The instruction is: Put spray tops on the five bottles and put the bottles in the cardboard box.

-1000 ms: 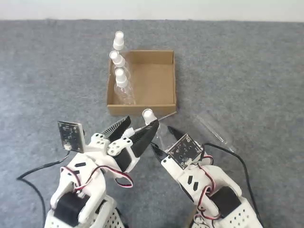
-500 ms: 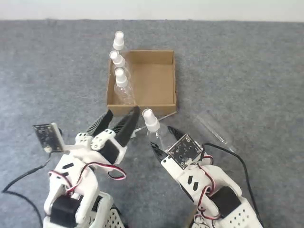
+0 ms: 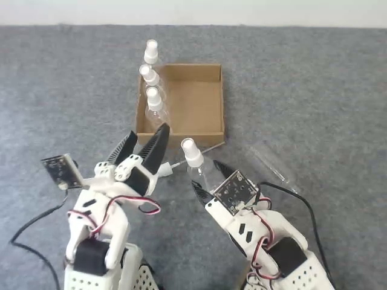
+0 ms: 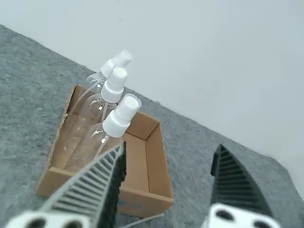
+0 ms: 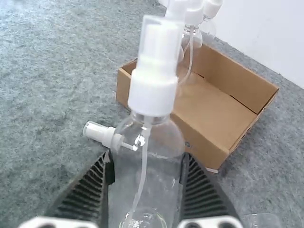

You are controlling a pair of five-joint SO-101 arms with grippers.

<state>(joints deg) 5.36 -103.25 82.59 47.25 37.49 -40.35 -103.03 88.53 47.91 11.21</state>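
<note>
Light is bright, even and diffuse in all three views and seems to fall from overhead, so the grey carpet (image 3: 314, 90) carries only faint, soft-edged shadows, the plainest a thin dark band at the foot of the cardboard box (image 3: 180, 140). The white spray tops (image 4: 115, 85) come close to washing out against the pale wall (image 4: 213, 57). The clear bottle (image 5: 152, 142) in the right wrist view shows a few small bright glints on its shoulder, with no harsh glare.
</note>
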